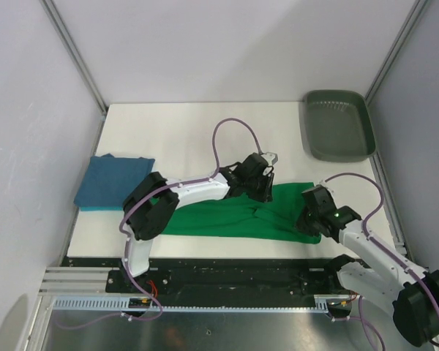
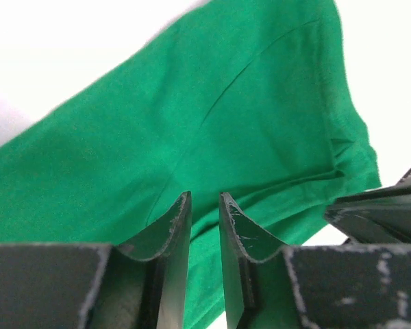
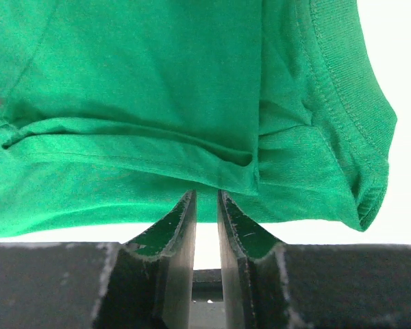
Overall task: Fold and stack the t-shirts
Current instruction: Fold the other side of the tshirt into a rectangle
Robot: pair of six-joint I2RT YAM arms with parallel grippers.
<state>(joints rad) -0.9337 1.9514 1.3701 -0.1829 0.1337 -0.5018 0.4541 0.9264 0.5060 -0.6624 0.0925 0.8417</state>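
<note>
Green t-shirt (image 1: pixel 219 219) lies bunched at lower centre of the table (image 1: pixel 205 131). Right gripper (image 3: pixel 207 199) hovers over its hem. Left gripper (image 2: pixel 205 205) jaws stand narrow over cloth, grip unconfirmed. Grip the cloth, then move both together, keeping fabric taut.

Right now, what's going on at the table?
Both arms are working on the green t-shirt, which lies as a rumpled long strip across the near side of the table. The right gripper is above its right end. The left gripper sits at its far edge near the middle, jaws almost closed, grip unclear. The blue t-shirt lies folded at the left edge. It is stacked on a light-blue one.
</note>
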